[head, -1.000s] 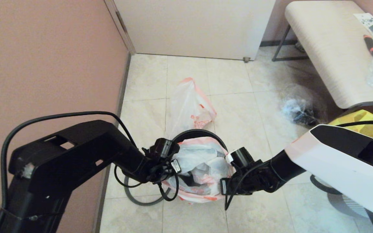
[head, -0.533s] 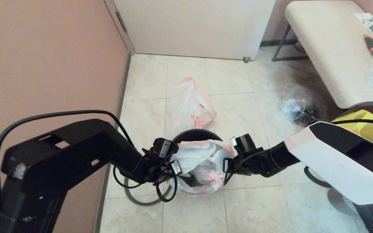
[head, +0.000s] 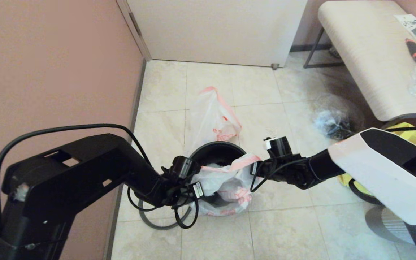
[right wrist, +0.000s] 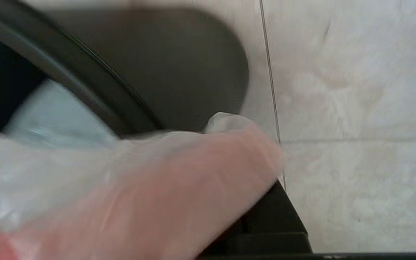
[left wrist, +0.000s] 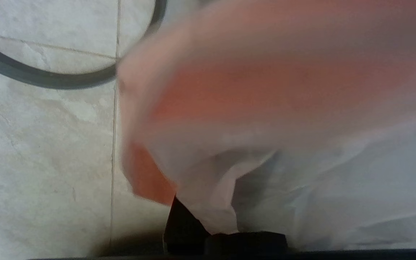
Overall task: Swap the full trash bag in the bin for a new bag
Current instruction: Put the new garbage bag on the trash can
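The full trash bag, lumpy white with a pink-orange rim, hangs stretched between my two grippers, on the near side of the bin. The bin's black mouth shows open behind it. My left gripper is shut on the bag's left rim, and that plastic fills the left wrist view. My right gripper is shut on the right rim, beside the bin's edge. The new bag with its red print lies on the floor behind the bin.
The thin grey ring lies on the tiles below my left arm and also shows as a grey ring in the left wrist view. A clear bag with dark lumps, a yellow tote and a table stand right. A pink wall runs along the left.
The full bag has come away from the bin's far edge, but is not yet out of the bin. The right gripper moved farther away; the bin's mouth is now uncovered.
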